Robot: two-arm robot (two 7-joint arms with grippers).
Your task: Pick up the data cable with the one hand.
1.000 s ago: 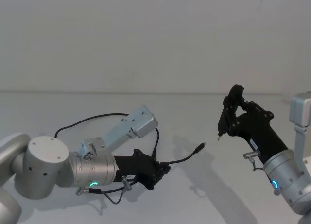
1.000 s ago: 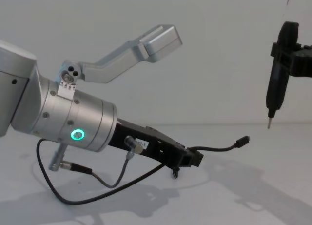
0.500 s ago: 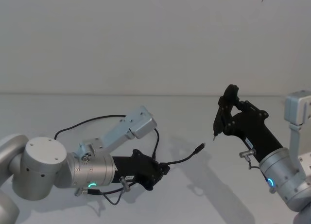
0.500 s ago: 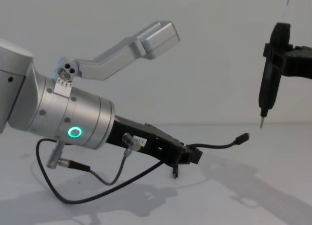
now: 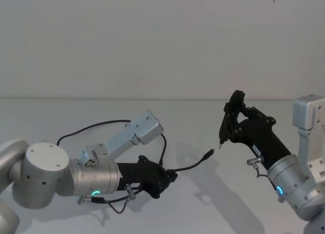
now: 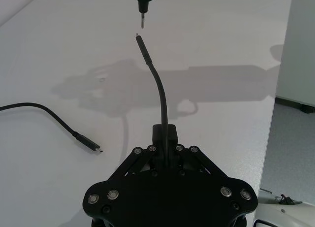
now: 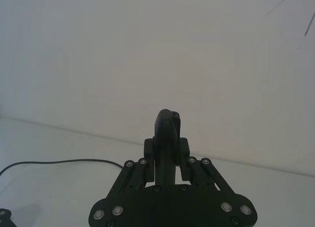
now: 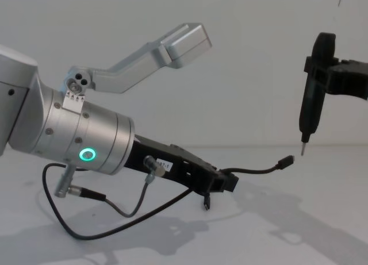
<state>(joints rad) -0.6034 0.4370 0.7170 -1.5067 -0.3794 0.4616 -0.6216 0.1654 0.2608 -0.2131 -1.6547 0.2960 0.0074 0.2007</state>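
At seven o'clock, left claw (image 8: 221, 183) pinches the cable (image 8: 253, 172) aloft; next, keep the grip, holding still as the right claw's tool nears the plug.

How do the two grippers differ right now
The left gripper lies low and nearly level, shut on the data cable, whose free plug sticks out in the air. The right gripper is raised, shut on a black stick tool pointing down near that plug. Both are black and on silver arms.
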